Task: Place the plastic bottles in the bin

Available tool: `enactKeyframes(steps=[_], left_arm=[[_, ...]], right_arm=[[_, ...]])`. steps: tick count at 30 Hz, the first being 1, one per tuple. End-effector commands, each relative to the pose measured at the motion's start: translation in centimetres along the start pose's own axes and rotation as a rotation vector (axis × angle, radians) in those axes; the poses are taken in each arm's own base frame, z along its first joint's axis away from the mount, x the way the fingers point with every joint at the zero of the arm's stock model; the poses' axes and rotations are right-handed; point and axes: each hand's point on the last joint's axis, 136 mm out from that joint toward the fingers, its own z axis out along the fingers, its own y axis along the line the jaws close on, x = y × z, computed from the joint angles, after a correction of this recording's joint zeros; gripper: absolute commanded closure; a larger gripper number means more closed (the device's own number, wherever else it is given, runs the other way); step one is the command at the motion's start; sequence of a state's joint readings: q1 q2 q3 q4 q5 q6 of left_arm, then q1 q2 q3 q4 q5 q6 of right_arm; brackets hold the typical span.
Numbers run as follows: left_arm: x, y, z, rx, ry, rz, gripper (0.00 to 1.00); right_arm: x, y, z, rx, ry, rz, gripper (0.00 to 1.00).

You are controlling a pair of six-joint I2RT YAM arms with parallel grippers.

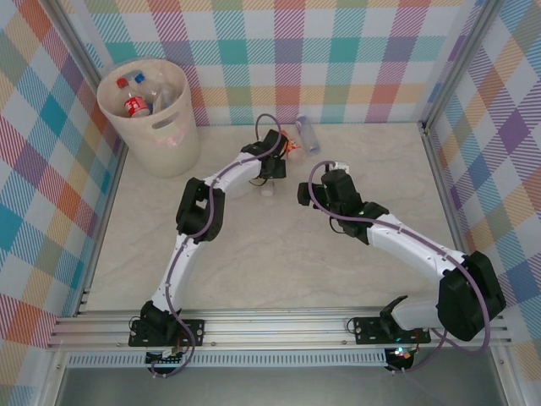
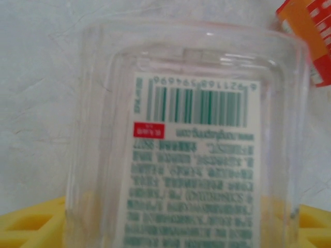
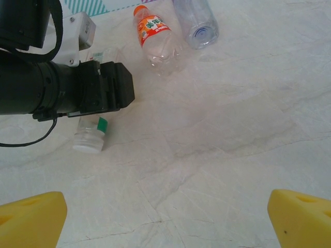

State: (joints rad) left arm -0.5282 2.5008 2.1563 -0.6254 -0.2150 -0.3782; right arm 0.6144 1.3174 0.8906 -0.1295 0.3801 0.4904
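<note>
The cream-white bin (image 1: 161, 139) stands at the far left with several bottles (image 1: 137, 105) inside. A clear bottle with a white cap (image 1: 268, 189) and a white label printed in green (image 2: 191, 170) lies on the table. My left gripper (image 2: 173, 227) straddles it, yellow fingers (image 2: 26, 225) wide on either side, open. An orange-labelled bottle (image 3: 154, 36) and a clear bottle with blue print (image 3: 196, 20) lie just beyond. My right gripper (image 3: 165, 222) hangs open over bare table with nothing between its fingers.
The left arm's black wrist (image 3: 98, 90) sits over the white-capped bottle (image 3: 89, 138) at the left of the right wrist view. Checked walls (image 1: 338, 51) enclose the marble table (image 1: 279, 262). The two arms are close together mid-table.
</note>
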Motion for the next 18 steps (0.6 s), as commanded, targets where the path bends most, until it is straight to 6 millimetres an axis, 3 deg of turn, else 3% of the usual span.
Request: enactKeyframes(steps=[1,18], left_arm=[[-1.5,0.3,-3.1,-0.002,-0.055,-0.003,0.32],[-3.8,2.0,-10.8,0.109,-0.173,-0.067,0.41]], right_arm=[[-0.8,0.8,-0.5,-0.051,-0.016,-0.013,0.0],[-1.1,8.4,-2.8,-0.462,-0.073,-0.242,0.0]])
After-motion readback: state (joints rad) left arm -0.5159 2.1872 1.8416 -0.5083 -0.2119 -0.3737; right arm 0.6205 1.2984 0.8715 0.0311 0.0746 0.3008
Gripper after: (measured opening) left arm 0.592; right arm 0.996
